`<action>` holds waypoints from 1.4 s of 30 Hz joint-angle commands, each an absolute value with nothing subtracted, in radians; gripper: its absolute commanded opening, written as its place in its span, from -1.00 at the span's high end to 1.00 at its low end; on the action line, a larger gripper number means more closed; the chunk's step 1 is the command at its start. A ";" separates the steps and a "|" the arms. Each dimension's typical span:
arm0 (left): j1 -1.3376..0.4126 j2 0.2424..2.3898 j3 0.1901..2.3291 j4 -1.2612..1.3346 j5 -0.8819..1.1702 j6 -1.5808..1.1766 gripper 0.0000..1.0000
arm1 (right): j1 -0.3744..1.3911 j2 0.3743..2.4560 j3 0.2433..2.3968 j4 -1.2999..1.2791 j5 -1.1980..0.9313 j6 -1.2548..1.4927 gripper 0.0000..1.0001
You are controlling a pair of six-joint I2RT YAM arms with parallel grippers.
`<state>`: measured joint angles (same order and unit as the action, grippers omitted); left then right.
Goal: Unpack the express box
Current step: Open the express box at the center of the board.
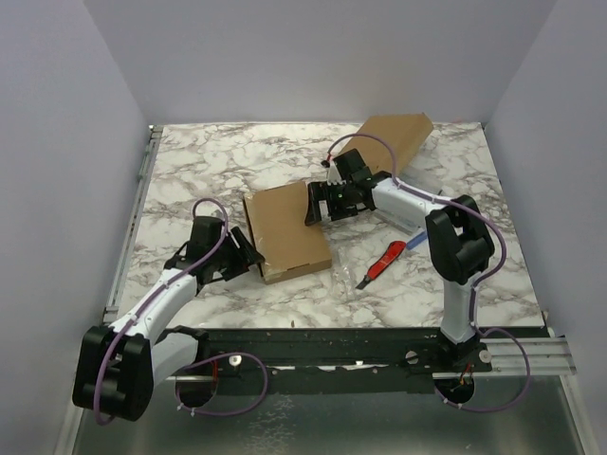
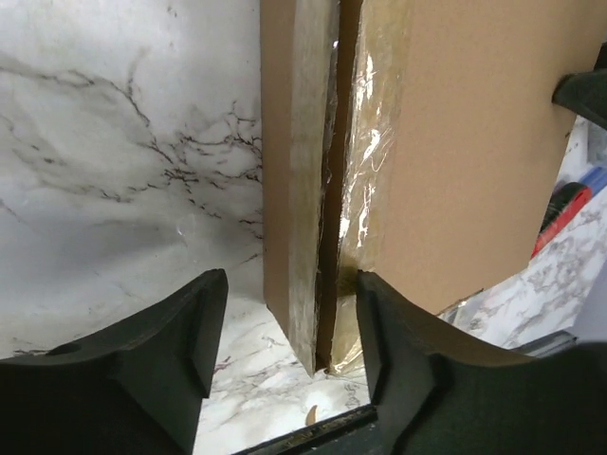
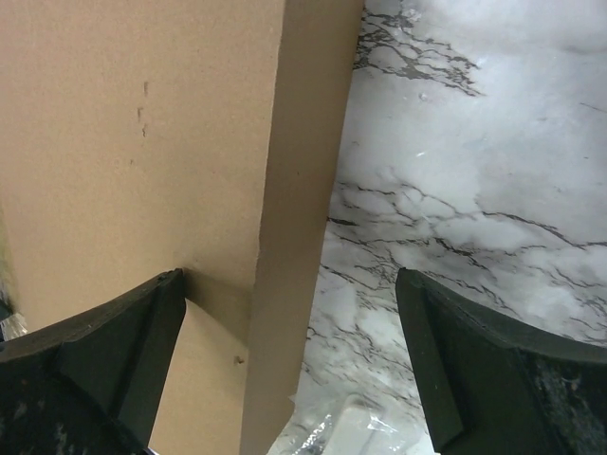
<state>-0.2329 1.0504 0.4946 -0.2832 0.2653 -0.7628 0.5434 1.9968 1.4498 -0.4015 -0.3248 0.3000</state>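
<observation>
The express box [image 1: 285,232] is a flat brown cardboard carton lying in the middle of the marble table. My left gripper [image 1: 248,258] is open at its near left edge. In the left wrist view the box [image 2: 455,142] shows a taped seam and a side flap [image 2: 299,190] standing between my open fingers [image 2: 289,346], with a gap on the left side. My right gripper [image 1: 318,204] is open at the box's far right edge. In the right wrist view the box's side wall [image 3: 294,190] lies between the wide-open jaws of that gripper [image 3: 289,351].
A second cardboard piece [image 1: 394,142] lies at the back right, partly under the right arm. A red and blue utility knife [image 1: 384,263] lies right of the box, also in the left wrist view [image 2: 564,213]. A clear plastic bag [image 1: 346,277] lies beside the knife.
</observation>
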 commanded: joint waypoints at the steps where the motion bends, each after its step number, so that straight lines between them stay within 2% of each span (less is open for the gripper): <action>1: -0.241 1.020 0.458 -0.301 0.195 -0.813 -0.15 | 0.563 1.968 1.412 -0.367 -0.291 0.303 -0.98; 6: -0.243 0.973 0.438 -0.304 0.217 -0.838 -0.07 | 0.570 1.966 1.391 -0.347 -0.285 0.302 -0.97; 9: -0.244 0.930 0.431 -0.341 0.223 -0.859 -0.29 | 0.571 1.975 1.397 -0.348 -0.286 0.298 -0.96; 13: -0.245 0.858 0.434 -0.396 0.210 -0.876 -0.35 | 0.572 1.982 1.404 -0.356 -0.276 0.286 -0.95; 22: -0.264 0.848 0.442 -0.462 0.175 -0.880 0.04 | 0.574 2.003 1.428 -0.376 -0.264 0.264 -0.95; 26: -0.277 0.873 0.440 -0.455 0.174 -0.881 0.06 | 0.574 2.002 1.433 -0.378 -0.264 0.264 -0.95; 42: -0.304 0.935 0.442 -0.423 0.135 -0.879 -0.25 | 0.593 2.022 1.454 -0.395 -0.245 0.253 -0.95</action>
